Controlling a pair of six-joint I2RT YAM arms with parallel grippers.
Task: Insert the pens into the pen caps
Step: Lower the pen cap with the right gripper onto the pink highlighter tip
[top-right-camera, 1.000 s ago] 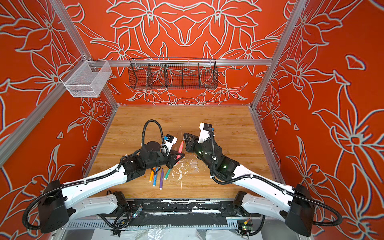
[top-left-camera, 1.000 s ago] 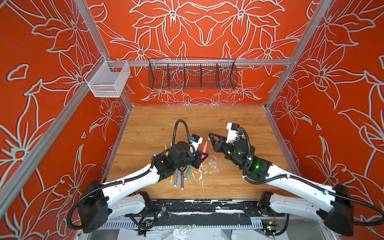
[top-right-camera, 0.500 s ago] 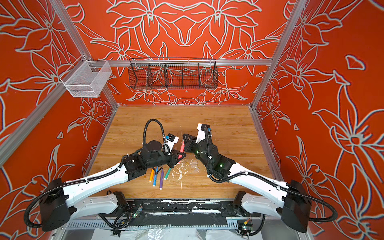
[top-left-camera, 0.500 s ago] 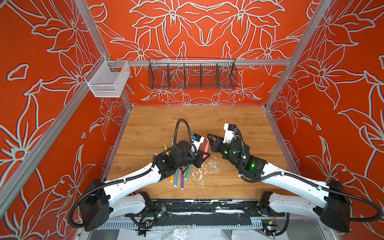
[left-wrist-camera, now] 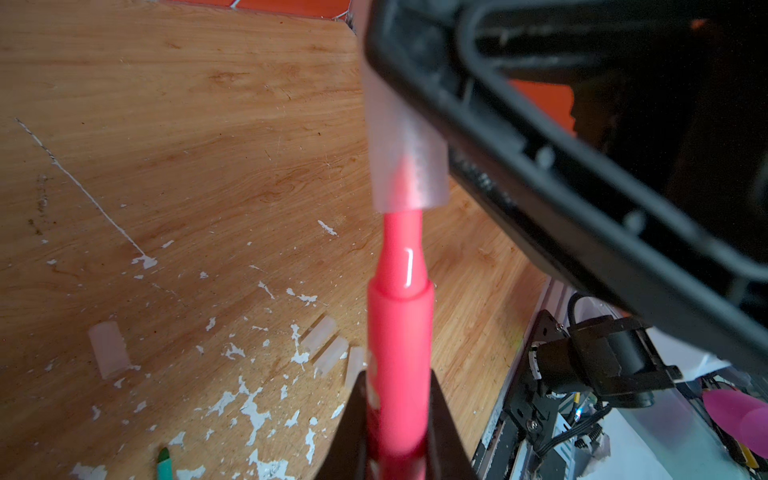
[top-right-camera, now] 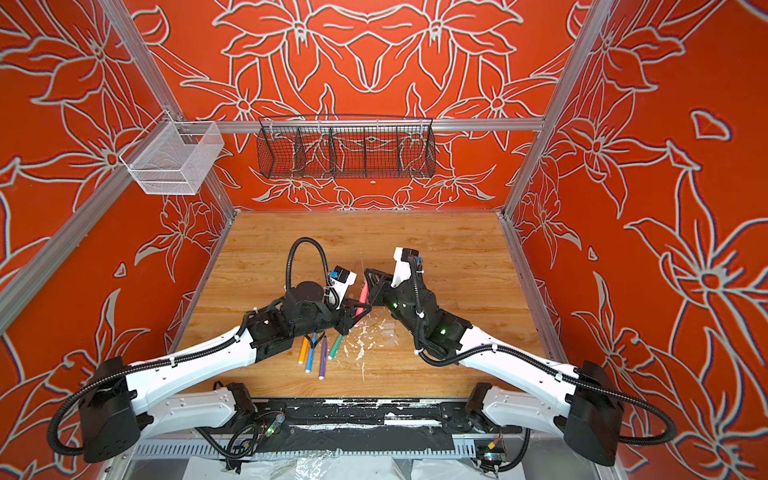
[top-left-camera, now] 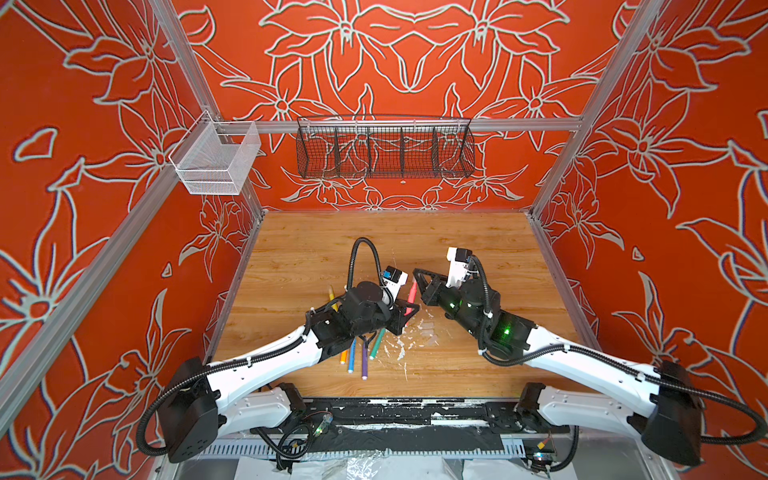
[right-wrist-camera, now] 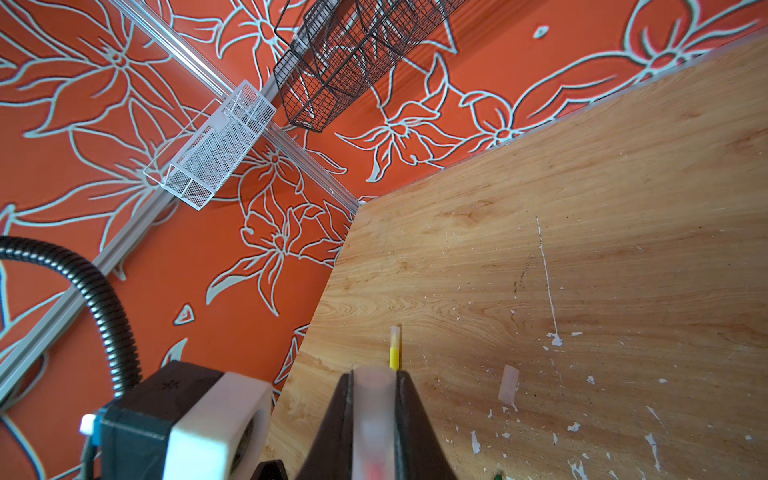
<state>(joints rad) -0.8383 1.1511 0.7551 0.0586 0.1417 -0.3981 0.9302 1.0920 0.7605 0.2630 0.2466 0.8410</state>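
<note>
Pens [top-left-camera: 364, 363], five of them, lie on the desk [top-left-camera: 395, 241] beneath the left arm (yellow pen [top-left-camera: 332, 293] farther back); left fingers [left-wrist-camera: 353, 436] clench the red-pink pen [left-wrist-camera: 399, 332], its tip inside the clear cap [left-wrist-camera: 405, 166] clamped by right fingers [right-wrist-camera: 332, 428].

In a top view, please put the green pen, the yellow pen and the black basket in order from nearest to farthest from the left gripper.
1. green pen: just in front of the left gripper, toward the front edge.
2. yellow pen: farther off, on the left side.
3. black basket: farthest, hanging on the back wall.
</note>
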